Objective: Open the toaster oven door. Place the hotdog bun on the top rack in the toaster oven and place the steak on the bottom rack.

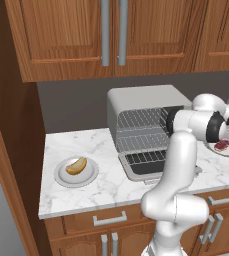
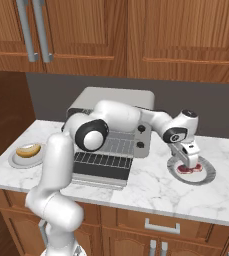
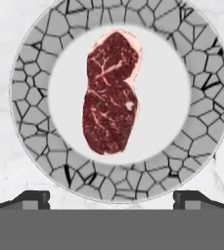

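Hovered with gripper (image 2: 190, 161) above steak (image 3: 111, 93), fingers (image 3: 33, 197) spread wide, grasping nothing. Steak lay in the middle of a crackle-rimmed plate (image 3: 30, 88) on the counter (image 2: 151, 187), right of the oven (image 1: 141, 107). Oven door (image 1: 143, 167) dropped flat, both racks (image 1: 141, 120) exposed. Bun (image 1: 76, 165) sat on another plate (image 1: 61, 177), left of the oven.

The arm (image 2: 61, 165) was glossy white, built of thick rounded tubular links with dark grey disc joints; the gripper (image 2: 190, 161) had a pale boxy body and small dark fingertips (image 3: 33, 199).
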Controlling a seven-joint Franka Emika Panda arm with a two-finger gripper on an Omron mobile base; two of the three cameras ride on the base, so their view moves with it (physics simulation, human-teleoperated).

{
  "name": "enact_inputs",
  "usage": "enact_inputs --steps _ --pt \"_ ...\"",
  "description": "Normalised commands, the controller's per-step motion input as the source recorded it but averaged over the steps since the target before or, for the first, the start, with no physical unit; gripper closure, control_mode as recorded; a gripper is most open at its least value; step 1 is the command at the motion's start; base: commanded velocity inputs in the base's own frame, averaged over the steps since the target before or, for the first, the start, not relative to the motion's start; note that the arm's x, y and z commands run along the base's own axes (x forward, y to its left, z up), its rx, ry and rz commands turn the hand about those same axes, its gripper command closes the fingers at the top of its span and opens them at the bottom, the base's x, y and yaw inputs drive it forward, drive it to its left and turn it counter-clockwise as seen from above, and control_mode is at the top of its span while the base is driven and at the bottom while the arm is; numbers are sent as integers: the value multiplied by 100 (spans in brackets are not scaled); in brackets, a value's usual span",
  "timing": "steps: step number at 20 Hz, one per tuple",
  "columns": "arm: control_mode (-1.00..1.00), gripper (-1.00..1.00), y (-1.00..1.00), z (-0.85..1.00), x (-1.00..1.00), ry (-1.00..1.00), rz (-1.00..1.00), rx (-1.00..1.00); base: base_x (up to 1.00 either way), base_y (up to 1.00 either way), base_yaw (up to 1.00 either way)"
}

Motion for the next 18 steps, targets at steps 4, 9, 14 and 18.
enact_inputs --steps 4,9,14,18 --pt "-100 -100 -13 -16 21 0 0 0 0 0 0" --pt "-100 -100 -18 -17 16 0 0 0 0 0 0" --pt "-100 -100 -17 -17 12 0 0 0 0 0 0" --pt "-100 -100 -13 -14 13 0 0 0 0 0 0"
